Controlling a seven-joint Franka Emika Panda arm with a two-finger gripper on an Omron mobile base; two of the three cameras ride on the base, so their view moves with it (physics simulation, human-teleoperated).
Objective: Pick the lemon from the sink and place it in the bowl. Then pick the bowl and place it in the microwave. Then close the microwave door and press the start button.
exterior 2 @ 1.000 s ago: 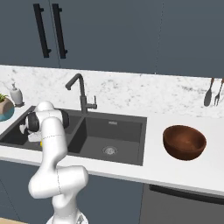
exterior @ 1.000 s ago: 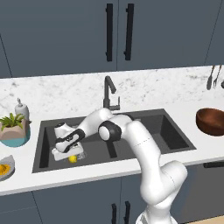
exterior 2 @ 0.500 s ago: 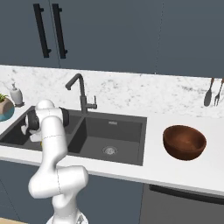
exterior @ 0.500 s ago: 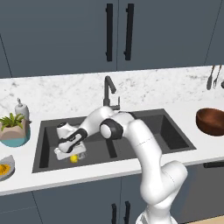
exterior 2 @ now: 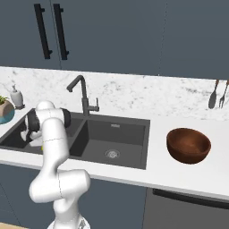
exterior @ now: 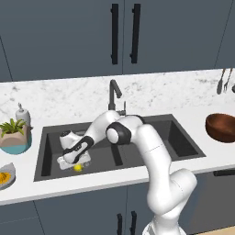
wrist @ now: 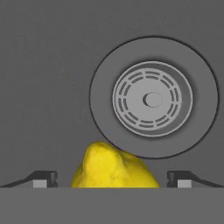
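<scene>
Two dark basins make up the charcoal rectangular sink [exterior: 183,142], and the small bright yellow lemon [exterior: 77,168] lies on the floor of the left basin, at the lower left of the left base view, close to that basin's front wall. The white arm's two-finger gripper [exterior: 73,163] is lowered into this basin directly over the fruit, its fingers spread wide with nothing pinched between them. In the hand view the lemon [wrist: 114,169] sits at the bottom centre between the two dark fingertips [wrist: 43,178], one to each side and clear of it, while the round metal drain [wrist: 152,99] fills the upper right, its rim just touching the fruit's edge. A dark gooseneck faucet [exterior: 113,92] rises behind the divider at the centre of the left base view, above the bent arm. At the left edge stand a teal plant pot [exterior: 14,142] with green leaves and a small white soap bottle [exterior: 22,114]; a shallow pale dish of orange-yellow sliced fruit [exterior: 5,174] lies below them. The deep reddish-brown wood-like bowl [exterior 2: 188,145] rests on the white marbled counter [exterior 2: 156,165], right of the sink, well apart from the lemon.
</scene>
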